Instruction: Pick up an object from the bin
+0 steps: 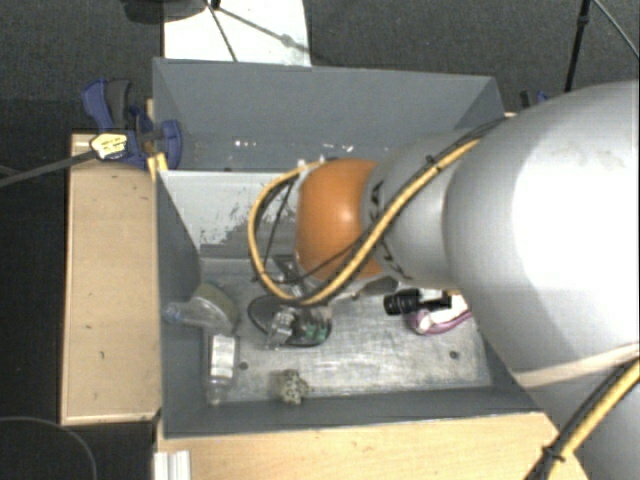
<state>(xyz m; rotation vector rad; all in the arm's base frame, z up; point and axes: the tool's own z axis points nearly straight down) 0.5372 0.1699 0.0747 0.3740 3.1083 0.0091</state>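
- Pincer (290, 325) low at centre of bin (183, 238), over dark green item (317, 332); apart or together: cannot tell.
- Advice: centre on item, stay clear of the clear bottle (218, 360) at 8 o'clock.

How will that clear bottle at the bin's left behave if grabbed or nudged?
The clear bottle lies on its side, so it will likely roll when nudged. It looks thin-walled and empty, so probably light, and may dent or slip under a squeeze.
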